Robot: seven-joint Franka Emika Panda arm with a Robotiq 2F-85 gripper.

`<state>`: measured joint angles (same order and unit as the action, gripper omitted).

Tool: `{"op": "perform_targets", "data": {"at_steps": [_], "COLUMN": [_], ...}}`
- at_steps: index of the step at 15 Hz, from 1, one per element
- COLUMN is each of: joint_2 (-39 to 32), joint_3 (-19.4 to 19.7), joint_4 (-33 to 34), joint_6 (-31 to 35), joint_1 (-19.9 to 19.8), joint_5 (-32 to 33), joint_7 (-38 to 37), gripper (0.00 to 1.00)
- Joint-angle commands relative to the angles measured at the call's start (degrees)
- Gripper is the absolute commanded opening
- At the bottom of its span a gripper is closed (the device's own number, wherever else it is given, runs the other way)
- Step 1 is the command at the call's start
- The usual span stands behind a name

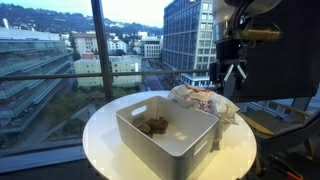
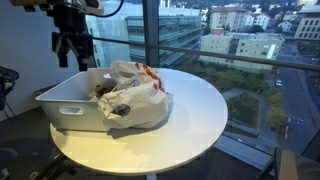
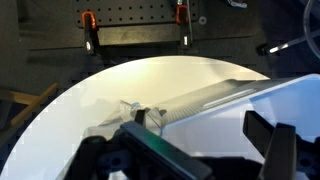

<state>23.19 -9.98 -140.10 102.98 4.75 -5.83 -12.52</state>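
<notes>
1. The gripper (image 1: 233, 72) hangs in the air above the far side of the white tub (image 1: 170, 142), over the crumpled plastic bag (image 1: 205, 99). It touches neither.
2. The jaws stand apart and hold nothing. Open air shows between them in both exterior views.
3. The bag lies on the round white surface (image 1: 100, 130), pressed against the tub's side and slumping over its rim.
4. A few small brown bits (image 1: 155, 125) lie on the tub's floor. What they are is too small to tell.
5. Judged from this, the work is at an early or in-between stage. Something is already in the tub, the bag is not gripped, and the arm has not come down to anything.
6. An exterior view shows the bag (image 2: 140, 90) from its open side, with a dark lump (image 2: 120, 108) inside it.
7. The wrist view shows the tub's rim (image 3: 215, 95) running across bare surface (image 3: 90, 100). It also shows two orange clamps (image 3: 88, 20) on a dark bench beyond.
</notes>
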Motion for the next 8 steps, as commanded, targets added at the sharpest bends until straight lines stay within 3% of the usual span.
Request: {"op": "perform_targets", "data": {"at_steps": [1,8], "joint_2": [-2.4,-7.4], "joint_3": [-1.7,-4.8], "joint_4": [-2.7,-6.4], "joint_6": [6.4,17.3], "joint_1": [1.1,0.7], "joint_5": [-0.3,5.8], "joint_7": [-4.2,-14.5], "gripper": [1.00,1.00]}}
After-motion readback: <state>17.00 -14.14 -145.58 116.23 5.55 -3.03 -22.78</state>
